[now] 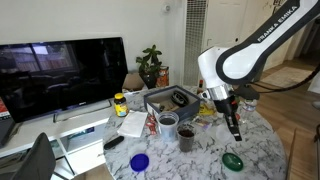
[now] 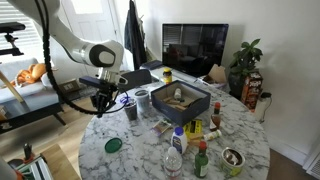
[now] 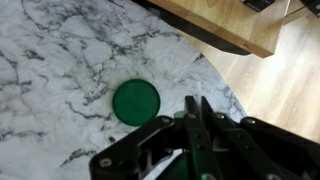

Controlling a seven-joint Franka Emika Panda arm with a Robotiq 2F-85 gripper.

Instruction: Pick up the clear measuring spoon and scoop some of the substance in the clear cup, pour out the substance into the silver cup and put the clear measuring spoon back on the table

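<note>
On the table (image 1: 195, 166), in an exterior view, a blue lid (image 1: 139, 161) is seen at the near edge, well to the left of the green lid (image 1: 233, 160). The silver cup (image 1: 168, 123) is set farther back, also left of the green lid. The clear cup (image 1: 186, 137) is placed just beside the silver cup, on the side nearer the green lid, and the dark substance (image 1: 186, 142) is seen through its wall. The gripper (image 1: 234, 128) is held above the green lid, pointed down, apart from both cups. In the opposite exterior view the gripper (image 2: 100, 103) is found above the green lid (image 2: 113, 145), with the clear cup (image 2: 131, 111) and then the silver cup (image 2: 142, 99) to the right of that lid. In the wrist view the green lid (image 3: 135, 100) is shown flat on the marble, just left of the gripper (image 3: 200, 118), whose jaws are pressed together. A pale sliver (image 3: 165, 163) is glimpsed below the green lid, beside the fingers; whether it is the spoon, and whether it is gripped, cannot be told.
</note>
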